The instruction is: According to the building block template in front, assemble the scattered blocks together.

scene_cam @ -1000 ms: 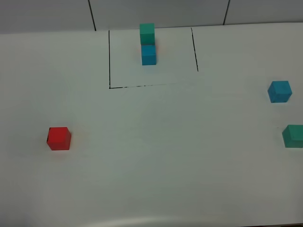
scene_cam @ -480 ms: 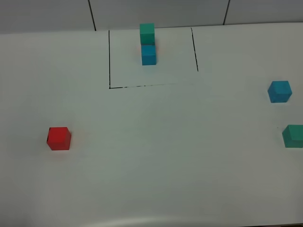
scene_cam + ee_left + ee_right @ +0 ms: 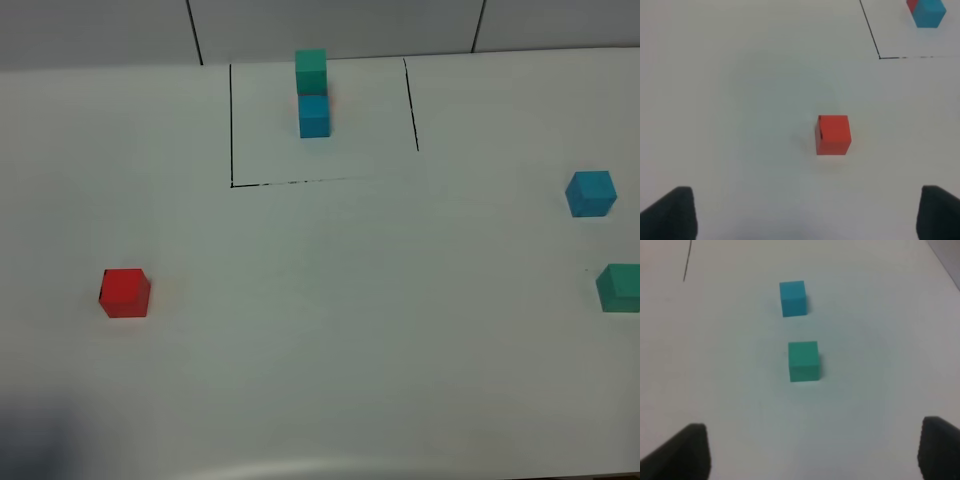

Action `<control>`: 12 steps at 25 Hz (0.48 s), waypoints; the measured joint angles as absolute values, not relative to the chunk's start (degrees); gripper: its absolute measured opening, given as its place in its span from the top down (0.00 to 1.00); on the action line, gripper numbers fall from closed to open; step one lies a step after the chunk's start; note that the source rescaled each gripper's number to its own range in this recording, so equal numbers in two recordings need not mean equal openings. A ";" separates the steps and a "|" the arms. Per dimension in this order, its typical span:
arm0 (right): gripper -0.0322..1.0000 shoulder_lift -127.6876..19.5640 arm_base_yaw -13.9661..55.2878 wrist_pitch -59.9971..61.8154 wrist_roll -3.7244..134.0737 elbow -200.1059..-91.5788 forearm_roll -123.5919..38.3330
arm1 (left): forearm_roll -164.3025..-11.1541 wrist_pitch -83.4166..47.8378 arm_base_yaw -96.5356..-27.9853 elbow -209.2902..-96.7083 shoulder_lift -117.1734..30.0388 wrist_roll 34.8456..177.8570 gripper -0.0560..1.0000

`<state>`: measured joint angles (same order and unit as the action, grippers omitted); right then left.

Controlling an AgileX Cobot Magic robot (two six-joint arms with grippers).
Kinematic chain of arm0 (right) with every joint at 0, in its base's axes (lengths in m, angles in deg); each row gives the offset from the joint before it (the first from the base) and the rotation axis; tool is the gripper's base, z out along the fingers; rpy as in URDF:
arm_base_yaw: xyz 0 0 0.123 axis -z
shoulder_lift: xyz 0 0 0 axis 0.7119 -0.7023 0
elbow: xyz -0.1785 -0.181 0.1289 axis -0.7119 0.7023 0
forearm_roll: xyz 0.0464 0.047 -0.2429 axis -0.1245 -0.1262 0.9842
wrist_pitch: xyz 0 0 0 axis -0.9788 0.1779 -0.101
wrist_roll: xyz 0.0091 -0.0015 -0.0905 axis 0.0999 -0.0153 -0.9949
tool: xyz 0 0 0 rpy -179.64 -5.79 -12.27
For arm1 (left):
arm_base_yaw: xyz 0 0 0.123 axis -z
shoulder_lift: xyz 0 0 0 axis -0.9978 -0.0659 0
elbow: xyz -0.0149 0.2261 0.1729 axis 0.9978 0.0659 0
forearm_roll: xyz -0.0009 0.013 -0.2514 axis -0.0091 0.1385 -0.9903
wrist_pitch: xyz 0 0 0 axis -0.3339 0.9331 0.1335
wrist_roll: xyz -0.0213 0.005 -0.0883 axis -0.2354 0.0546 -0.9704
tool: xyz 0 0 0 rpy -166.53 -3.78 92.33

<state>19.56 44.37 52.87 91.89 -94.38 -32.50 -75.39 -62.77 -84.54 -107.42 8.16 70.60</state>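
Gaping empty: left gripper (image 3: 805, 212), right gripper (image 3: 810, 449); green cube (image 3: 620, 288) seemingly near table (image 3: 400, 330) edge.

Three loose cubes total: one red cube (image 3: 125, 293) off to the left of the template (image 3: 313, 95), one blue cube (image 3: 590, 193) and one teal-green cube (image 3: 620, 288) to its right. Just one template.

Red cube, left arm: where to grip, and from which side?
Grip the red cube across two opposite vertical faces, coming straight down from above. It lies flat with nothing beside it, and its faces are roughly square to the open left gripper.
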 joint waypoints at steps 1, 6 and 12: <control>0.30 19.56 44.37 52.87 91.89 -94.38 -32.50 | -75.39 -62.00 -84.54 -108.40 5.13 70.60 0.05; 0.30 19.56 44.37 52.87 91.89 -94.38 -32.50 | -75.44 -59.68 -84.54 -114.58 -10.07 70.68 0.05; 0.30 19.56 44.37 52.87 91.89 -94.38 -32.50 | -76.34 -59.50 -84.54 -122.49 -27.38 72.29 0.05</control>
<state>19.56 44.37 52.87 91.89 -94.38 -32.50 -76.34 -59.50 -84.54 -122.49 -27.38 72.29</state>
